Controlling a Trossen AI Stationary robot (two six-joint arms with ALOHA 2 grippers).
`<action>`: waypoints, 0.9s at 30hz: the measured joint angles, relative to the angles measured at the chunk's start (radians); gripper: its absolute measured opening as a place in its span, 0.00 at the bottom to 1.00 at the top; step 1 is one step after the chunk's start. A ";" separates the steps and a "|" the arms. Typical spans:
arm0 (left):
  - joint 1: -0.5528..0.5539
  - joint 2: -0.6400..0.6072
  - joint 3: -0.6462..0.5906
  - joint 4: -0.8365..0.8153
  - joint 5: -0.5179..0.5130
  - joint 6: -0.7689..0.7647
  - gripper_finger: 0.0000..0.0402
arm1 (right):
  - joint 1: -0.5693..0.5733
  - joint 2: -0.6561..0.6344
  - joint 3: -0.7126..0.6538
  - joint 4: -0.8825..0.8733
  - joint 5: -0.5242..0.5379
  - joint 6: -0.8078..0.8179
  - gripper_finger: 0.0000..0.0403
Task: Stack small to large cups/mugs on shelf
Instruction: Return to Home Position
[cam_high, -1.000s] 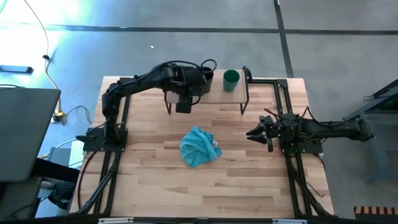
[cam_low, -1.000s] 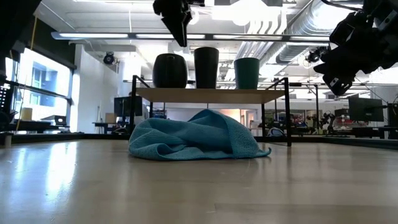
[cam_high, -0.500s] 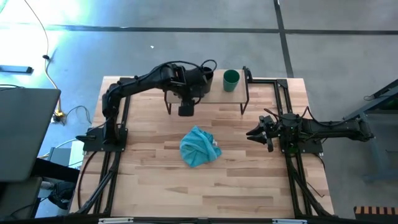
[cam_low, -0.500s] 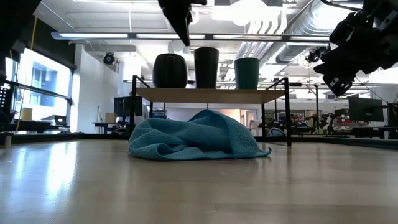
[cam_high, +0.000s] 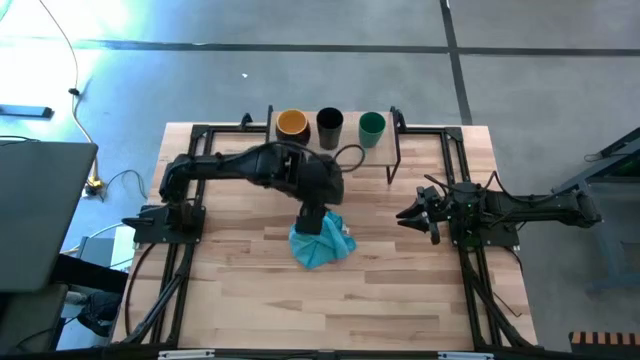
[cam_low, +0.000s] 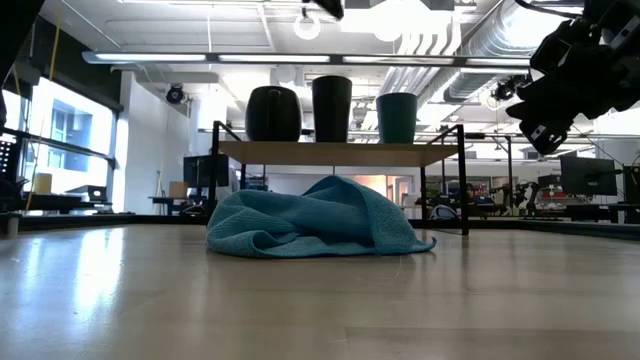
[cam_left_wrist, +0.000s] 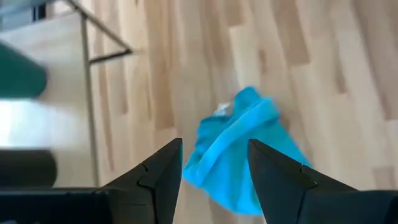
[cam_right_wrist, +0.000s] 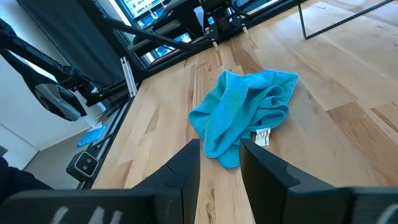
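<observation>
We judge the green cup (cam_high: 372, 126), black cup (cam_high: 329, 124) and mug (cam_high: 292, 124), in a row on the shelf (cam_high: 350, 152), stiff, light and best pinched across the rim, while the fingers of the left gripper (cam_high: 310, 222) gape empty above the cloth (cam_high: 322, 245) and those of the right gripper (cam_high: 408, 214), waiting at the right of the worktop (cam_high: 400, 300), stand narrowly apart.

No text, brand, number or sign legible in any view. One candidate only: small white tag (cam_right_wrist: 261, 138) at the edge of the teal cloth (cam_right_wrist: 245, 112) lying on the desk (cam_right_wrist: 348, 124). Marks on it too small to read, right wrist view.
</observation>
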 joint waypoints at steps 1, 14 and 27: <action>-0.011 0.000 0.000 0.012 0.001 -0.007 0.42 | 0.000 0.000 0.000 0.000 0.000 0.000 0.26; 0.007 -0.153 -0.001 0.136 0.033 -0.073 0.42 | 0.000 -0.016 0.000 0.016 -0.081 -0.014 0.26; 0.023 -0.406 -0.003 0.151 -0.026 -0.103 0.42 | 0.000 -0.028 0.000 0.152 -0.081 -0.158 0.26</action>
